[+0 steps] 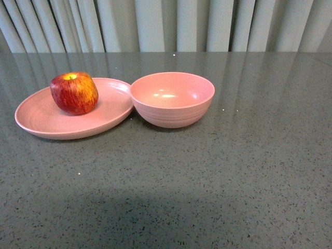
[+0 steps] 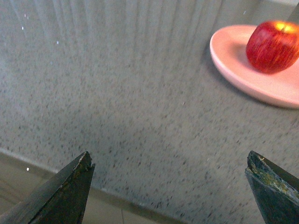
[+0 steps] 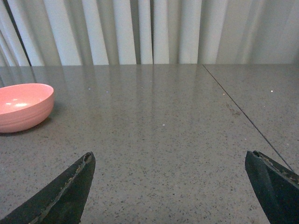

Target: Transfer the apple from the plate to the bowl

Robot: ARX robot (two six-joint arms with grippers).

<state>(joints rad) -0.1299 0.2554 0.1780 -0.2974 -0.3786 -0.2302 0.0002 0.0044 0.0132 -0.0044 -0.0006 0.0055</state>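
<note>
Hovering left gripper [image 2: 169,159]: its two dark fingers stand wide apart with only bare table between them, holding nothing; it hangs over the near edge of the table, well apart from the plate.
Plate [image 1: 39,118]: wide, shallow and pink, on the left part of the table; its right rim runs up to the bowl's left wall, and I cannot tell whether they touch.
Apple [image 1: 74,93]: red with yellow streaks, sitting upright on the plate with its yellow stem dimple on top, on the plate's far middle part; nothing grips it and it is not in the bowl.
Bowl [image 1: 172,113]: deep and pink, faint ridges on its outer wall, upright just right of the plate; its inside is bare, with light glinting on the bottom.
Table [image 1: 238,176]: grey speckled stone, glossy; a thin seam crosses it on the far right in the right wrist view.
Right gripper [image 3: 169,158]: fingers spread wide over bare table and gripping nothing; the bowl lies well off to its left.
Curtain [image 1: 155,26]: pale vertical folds behind the table's far edge.
</note>
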